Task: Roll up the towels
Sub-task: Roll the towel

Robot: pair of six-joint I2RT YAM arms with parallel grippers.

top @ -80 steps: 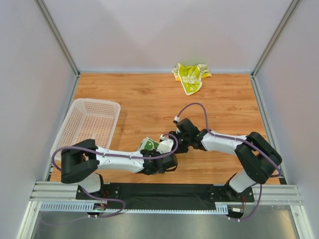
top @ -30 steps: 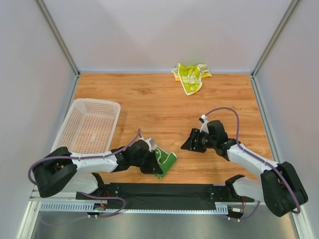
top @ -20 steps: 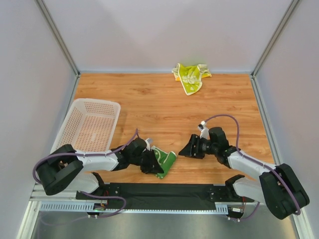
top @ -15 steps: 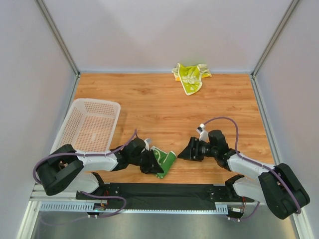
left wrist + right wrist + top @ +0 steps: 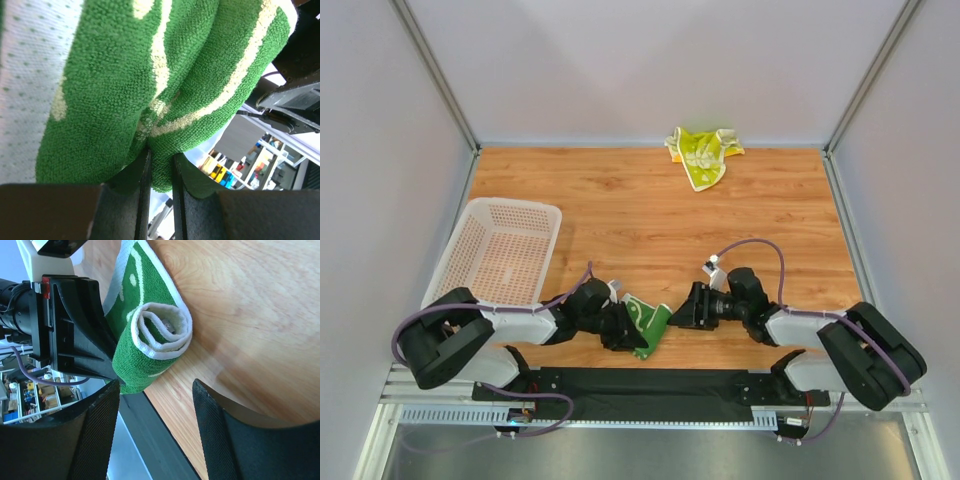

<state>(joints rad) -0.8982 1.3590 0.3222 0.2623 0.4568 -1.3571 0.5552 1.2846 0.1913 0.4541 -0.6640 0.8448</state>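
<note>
A green towel with white edges (image 5: 648, 327) lies rolled on the wood near the table's front edge. In the right wrist view its spiral end (image 5: 161, 330) faces me. My left gripper (image 5: 624, 334) is shut on a fold of this towel; the left wrist view shows green terry (image 5: 150, 75) pinched between the fingers (image 5: 160, 159). My right gripper (image 5: 684, 313) is open and empty just right of the roll, its jaws wide apart (image 5: 155, 386) and not touching it. A second yellow-green towel (image 5: 703, 153) lies crumpled at the back edge.
A white mesh basket (image 5: 470, 228) stands at the left side. The black front rail (image 5: 640, 385) runs right under the roll. The left gripper's black body (image 5: 75, 335) sits against the roll's left side. Grey walls enclose the wooden table (image 5: 620, 210).
My right gripper has moved toward the table's front edge, up to the right end of the rolled towel. My left gripper has stayed shut on the roll, shifting only slightly.
</note>
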